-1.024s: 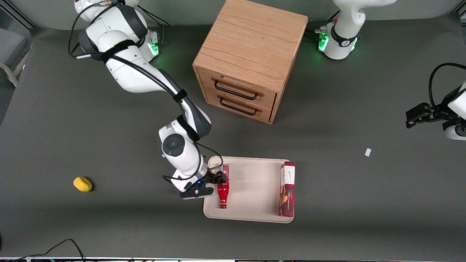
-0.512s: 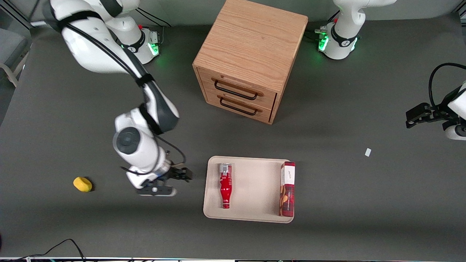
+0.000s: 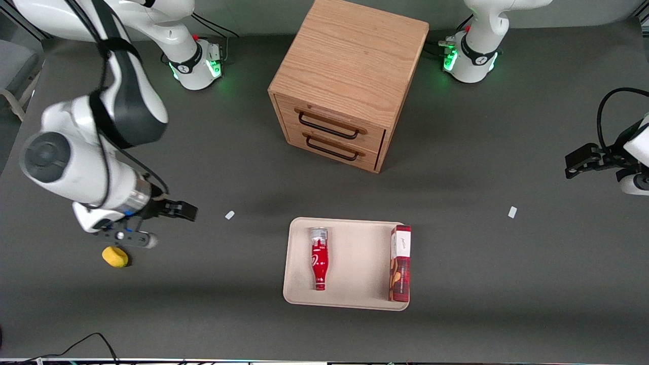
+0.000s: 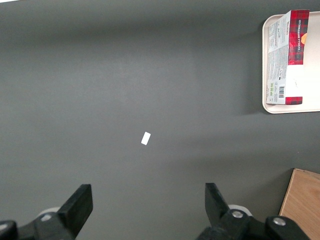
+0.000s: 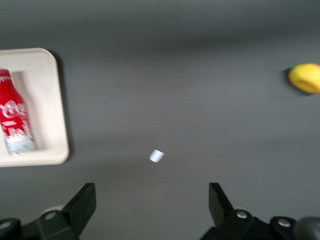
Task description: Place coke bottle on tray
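The red coke bottle [image 3: 319, 258] lies flat on the beige tray [image 3: 355, 253], silver base end toward the drawer cabinet, cap toward the front camera. It also shows in the right wrist view [image 5: 15, 120] on the tray's corner [image 5: 50, 100]. My right gripper [image 3: 185, 210] is open and empty, raised above the table well away from the tray, toward the working arm's end. Its two fingers stand wide apart in the wrist view [image 5: 150, 202] with only bare table between them.
A red-and-white box [image 3: 400, 263] lies on the tray's edge nearest the parked arm. A wooden drawer cabinet [image 3: 347, 81] stands farther from the camera than the tray. A yellow object [image 3: 115, 256] lies below the gripper's wrist. Small white scraps [image 3: 229, 215] [image 3: 512, 212] lie on the table.
The gripper has let go of the coke bottle, which now lies on the tray, and has pulled away and up toward the working arm's end of the table.
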Controlling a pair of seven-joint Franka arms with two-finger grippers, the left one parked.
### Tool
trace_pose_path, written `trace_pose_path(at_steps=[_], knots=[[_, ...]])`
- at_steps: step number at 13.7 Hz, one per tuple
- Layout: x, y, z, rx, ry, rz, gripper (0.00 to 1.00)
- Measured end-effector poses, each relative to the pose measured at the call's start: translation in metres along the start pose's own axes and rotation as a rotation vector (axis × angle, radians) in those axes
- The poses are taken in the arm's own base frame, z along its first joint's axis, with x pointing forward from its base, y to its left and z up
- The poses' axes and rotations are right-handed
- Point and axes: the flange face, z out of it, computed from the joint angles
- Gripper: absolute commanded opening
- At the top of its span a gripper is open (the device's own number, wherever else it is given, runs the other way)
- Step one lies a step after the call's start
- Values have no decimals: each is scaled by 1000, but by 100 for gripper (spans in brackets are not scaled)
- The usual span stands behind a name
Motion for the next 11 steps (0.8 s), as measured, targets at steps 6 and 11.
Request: trace_pose_path(at_steps=[6,11], knots=[[-37,73,-69,-22,47,-16,100],[-67,95,-102,-20,76,-22,100]])
